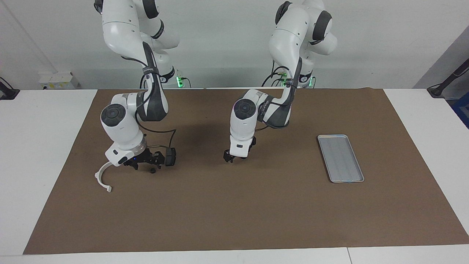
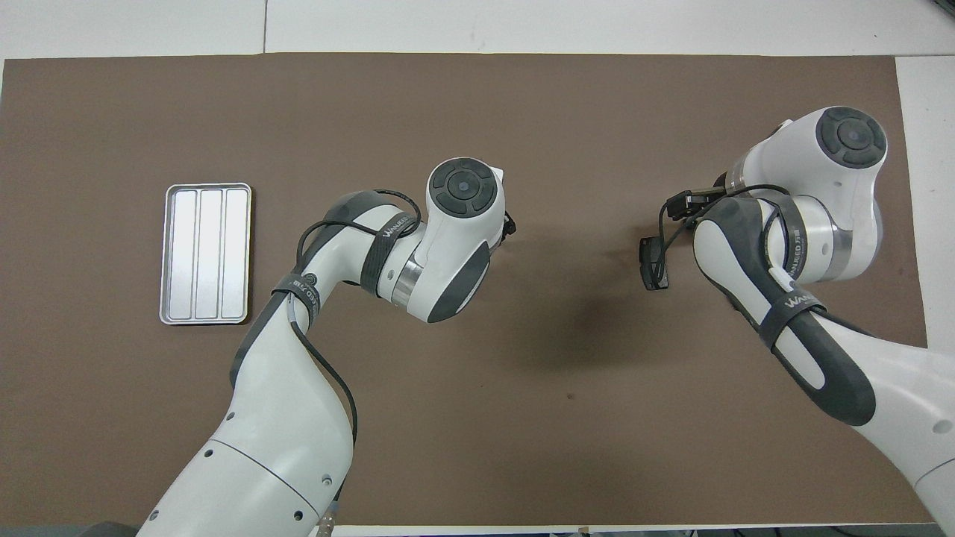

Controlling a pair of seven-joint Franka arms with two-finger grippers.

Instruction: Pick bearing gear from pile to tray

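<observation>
both tools open, empty: right tool (image 1: 144, 163) low over pile (image 1: 152, 171)

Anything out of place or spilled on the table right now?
Nothing stands out. The tray lies flat and empty; the white arc and a small black piece sit on the mat under the right gripper; the left gripper hovers mid-table.

The tray (image 1: 340, 158) lies well apart from the pile (image 1: 103, 179).
</observation>
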